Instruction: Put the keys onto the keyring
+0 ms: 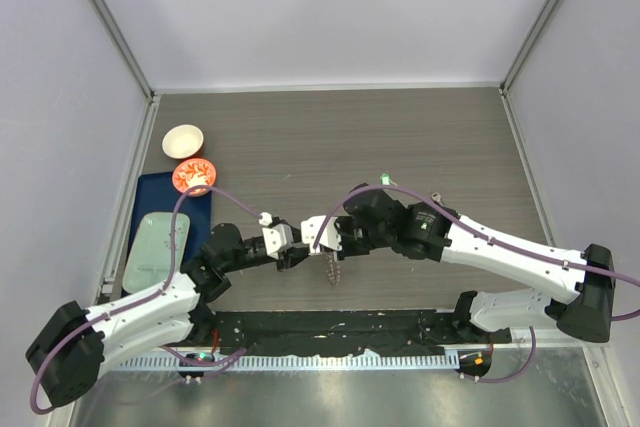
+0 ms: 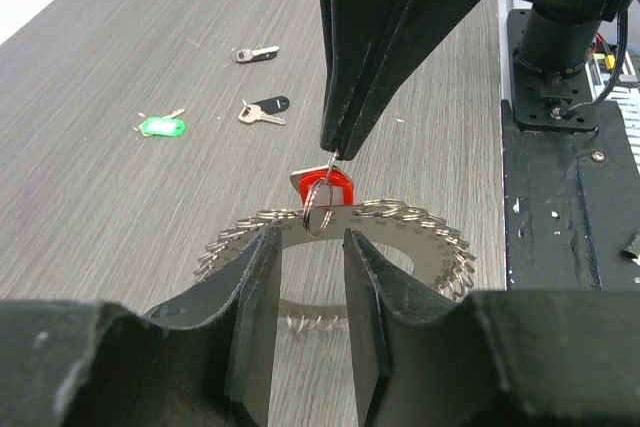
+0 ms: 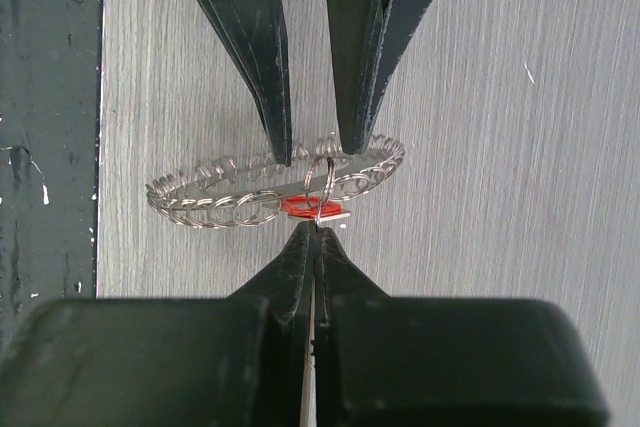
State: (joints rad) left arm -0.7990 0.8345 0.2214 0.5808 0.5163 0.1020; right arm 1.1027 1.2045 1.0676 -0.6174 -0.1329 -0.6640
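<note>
The keyring (image 2: pixel 430 237), a flat grey ring edged with small split rings, hangs above the table. My left gripper (image 2: pixel 310 237) is closing on its near rim, one finger on each side. It also shows in the right wrist view (image 3: pixel 200 197) and the top view (image 1: pixel 331 269). My right gripper (image 3: pixel 315 230) is shut on a thin split ring that carries the red key (image 3: pixel 300 206), right at the keyring's edge. The green key (image 2: pixel 160 126) and two black keys (image 2: pixel 265 110) (image 2: pixel 256 53) lie on the table beyond.
A white bowl (image 1: pixel 183 140) and an orange bowl (image 1: pixel 194 175) stand at the far left. A blue tray (image 1: pixel 145 197) below them holds a pale green plate (image 1: pixel 158 247). A black mat (image 1: pixel 330 332) runs along the near edge. Both arms meet at the table's middle.
</note>
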